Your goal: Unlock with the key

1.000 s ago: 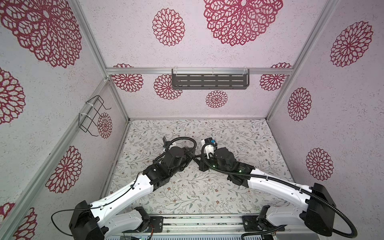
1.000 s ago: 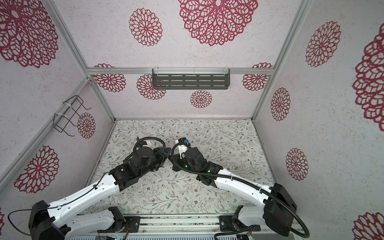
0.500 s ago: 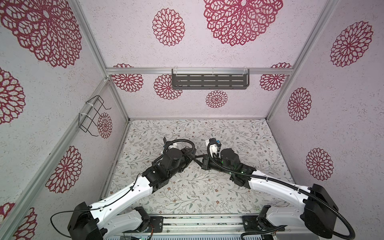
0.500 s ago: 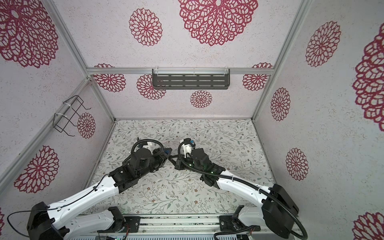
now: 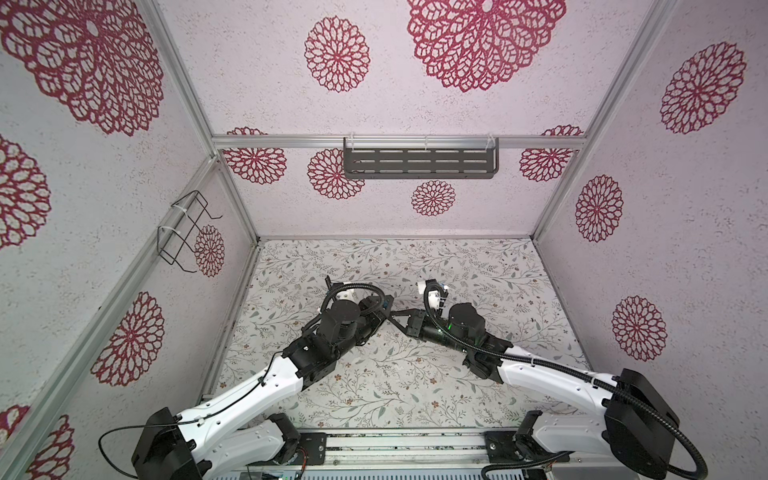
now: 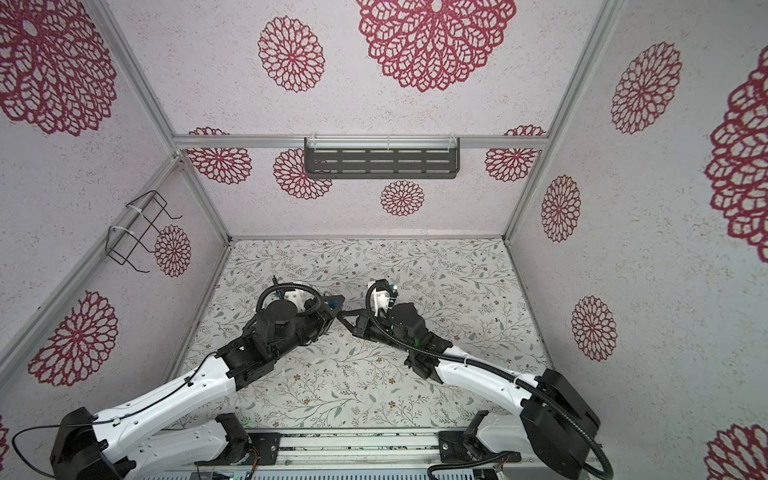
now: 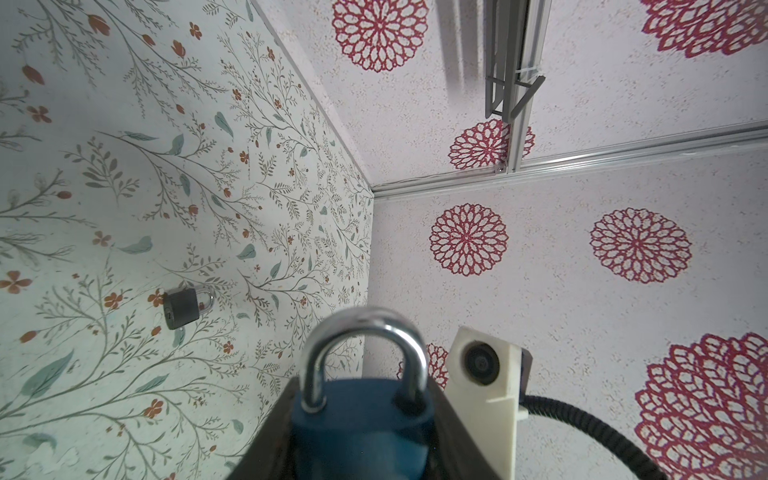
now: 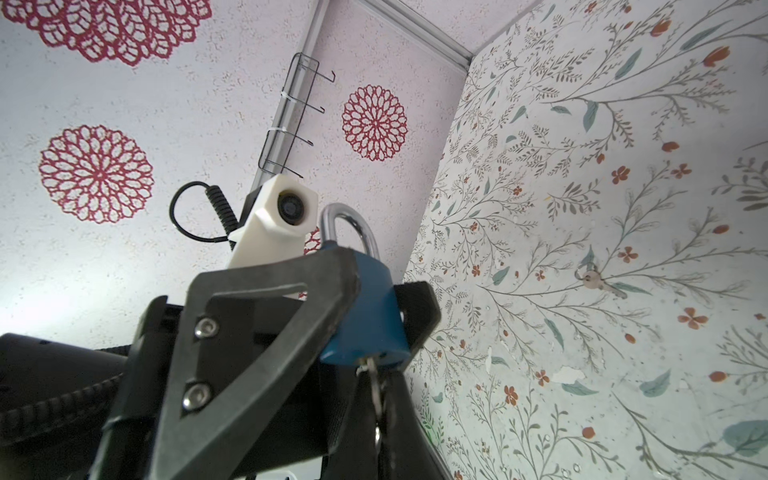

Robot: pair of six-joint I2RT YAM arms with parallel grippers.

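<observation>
About the middle of the floral table (image 5: 374, 399), the two arms reach in from the front edge and meet tip to tip. The left gripper (image 7: 361, 409) is closed part-way onto the body of a blue padlock (image 8: 368, 316), one finger on each side. It holds the lock clear of the table, with the steel shackle (image 7: 361, 332) pointing away from the right gripper and both its legs seated in the body. The right gripper (image 8: 379, 405) is pinched tight on a small key (image 8: 375, 380), whose blade sits in the keyhole at the lock's bottom end. The fingers cover the key's head, so I can't tell how far it is turned. In both top views the lock is only a blue sliver between black fingers. Farther out, a grey padlock (image 7: 185, 308) lies on its side on the table and a second key (image 8: 598, 283) lies flat, both well apart from the grippers. Beyond them, a grey slotted shelf (image 5: 419, 163) hangs on the back wall and a wire rack (image 5: 183, 232) on the left wall.
</observation>
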